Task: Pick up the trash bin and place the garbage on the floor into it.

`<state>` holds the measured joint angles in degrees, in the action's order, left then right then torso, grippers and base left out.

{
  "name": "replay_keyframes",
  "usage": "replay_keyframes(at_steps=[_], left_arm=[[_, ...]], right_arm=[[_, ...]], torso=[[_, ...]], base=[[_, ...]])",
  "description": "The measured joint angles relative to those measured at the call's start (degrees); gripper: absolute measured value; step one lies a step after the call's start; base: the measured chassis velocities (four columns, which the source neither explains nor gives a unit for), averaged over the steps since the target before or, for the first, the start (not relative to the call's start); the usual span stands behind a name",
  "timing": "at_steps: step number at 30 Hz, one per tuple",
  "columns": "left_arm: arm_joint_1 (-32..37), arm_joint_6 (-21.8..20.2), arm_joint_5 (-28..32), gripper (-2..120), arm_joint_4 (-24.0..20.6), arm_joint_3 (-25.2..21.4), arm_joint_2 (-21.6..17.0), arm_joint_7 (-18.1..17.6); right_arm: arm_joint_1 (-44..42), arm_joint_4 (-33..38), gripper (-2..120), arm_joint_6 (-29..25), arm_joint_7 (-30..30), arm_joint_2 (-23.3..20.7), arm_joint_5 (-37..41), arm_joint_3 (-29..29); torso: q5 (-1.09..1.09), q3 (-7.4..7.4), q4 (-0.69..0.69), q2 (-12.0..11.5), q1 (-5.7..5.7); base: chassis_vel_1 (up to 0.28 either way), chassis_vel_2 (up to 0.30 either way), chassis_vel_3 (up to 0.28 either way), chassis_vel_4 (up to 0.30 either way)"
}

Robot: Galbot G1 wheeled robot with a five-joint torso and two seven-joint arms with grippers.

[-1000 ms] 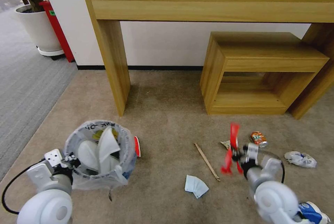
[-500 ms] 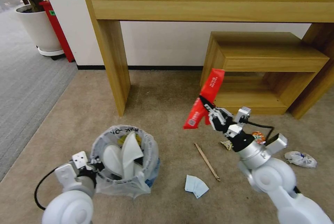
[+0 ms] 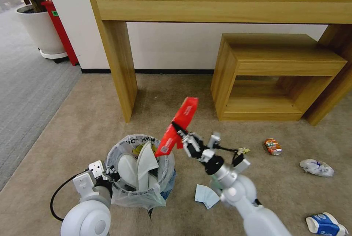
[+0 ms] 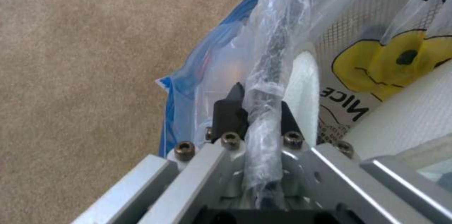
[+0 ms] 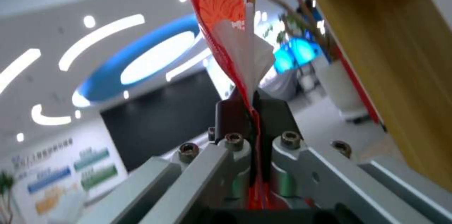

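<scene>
The trash bin (image 3: 161,171), lined with a crinkly plastic bag, stands low at the left on the beige floor (image 3: 176,96) with white slippers (image 3: 145,162) inside. My left gripper (image 3: 111,178) is shut on its rim; the left wrist view shows my left gripper (image 4: 256,109) clamping the bagged rim (image 4: 275,51). My right gripper (image 3: 183,138) is shut on a red wrapper (image 3: 179,122), held above the bin's right edge. The right wrist view shows my right gripper (image 5: 252,111) pinching the red wrapper (image 5: 221,12). Other garbage lies right of the bin: a pale blue tissue (image 3: 206,195), a crushed can (image 3: 272,146), crumpled paper (image 3: 316,167) and a blue-white paper cup (image 3: 326,224).
A tall wooden console table (image 3: 220,1) stands against the wall, with a low wooden shelf unit (image 3: 271,78) under its right side. A potted plant (image 3: 40,26) and grey ribbed carpet (image 3: 25,93) are at the far left.
My right gripper has swung left with the red wrapper, from above the floor litter to over the bin's edge. My left arm has shifted the bin to the right.
</scene>
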<state>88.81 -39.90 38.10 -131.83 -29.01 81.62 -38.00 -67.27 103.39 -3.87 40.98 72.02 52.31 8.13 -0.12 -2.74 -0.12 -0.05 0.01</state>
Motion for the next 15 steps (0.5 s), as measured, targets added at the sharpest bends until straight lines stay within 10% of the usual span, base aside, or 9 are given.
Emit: replay_keyframes(at_steps=[15], left_arm=[[0.2,0.1,1.4,1,-0.9,-1.9,-0.5,0.4]], right_arm=[[-2.9,-2.1,0,0.3,-0.1,-1.0,-8.6,0.7]], torso=[[0.01,0.01,-0.01,0.0,0.00]], base=[[0.000,0.000,0.000,0.000]])
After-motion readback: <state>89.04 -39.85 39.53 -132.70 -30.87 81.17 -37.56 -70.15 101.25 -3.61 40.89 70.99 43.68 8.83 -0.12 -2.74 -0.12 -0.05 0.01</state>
